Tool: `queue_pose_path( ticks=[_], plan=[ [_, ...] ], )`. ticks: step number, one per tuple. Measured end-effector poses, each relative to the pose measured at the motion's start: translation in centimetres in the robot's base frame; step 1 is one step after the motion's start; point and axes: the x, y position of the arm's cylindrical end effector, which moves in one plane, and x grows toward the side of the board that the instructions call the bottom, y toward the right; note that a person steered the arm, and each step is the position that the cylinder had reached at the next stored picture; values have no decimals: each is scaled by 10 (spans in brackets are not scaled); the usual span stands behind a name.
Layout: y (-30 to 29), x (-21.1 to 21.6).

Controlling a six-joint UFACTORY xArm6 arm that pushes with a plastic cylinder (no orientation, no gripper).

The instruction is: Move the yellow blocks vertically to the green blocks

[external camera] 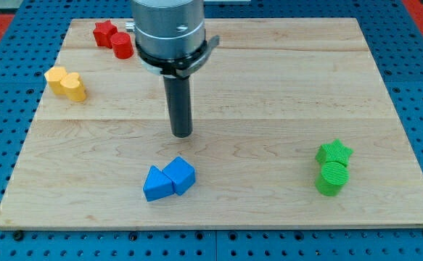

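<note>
Two yellow blocks sit touching at the view's upper left: an orange-yellow one (pixel 55 77) and a yellow heart-like one (pixel 73 87). A green star block (pixel 334 152) and a green cylinder (pixel 332 177) touch each other at the view's lower right. My tip (pixel 182 134) rests on the board near the middle, well to the right of and below the yellow blocks, far left of the green ones, touching no block.
A red star block (pixel 104 32) and a red cylinder (pixel 122 46) sit at the view's top left beside the arm's body. Two blue blocks (pixel 169 179) lie just below my tip. The wooden board (pixel 269 87) lies on a blue pegboard.
</note>
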Motion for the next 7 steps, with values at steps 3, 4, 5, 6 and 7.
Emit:
queue_pose_path(
  ticks=[3, 4, 5, 6, 7],
  plan=[
    [-240, -38],
    [-248, -69],
    [-250, -76],
    [-217, -79],
    [-190, -100]
  ],
)
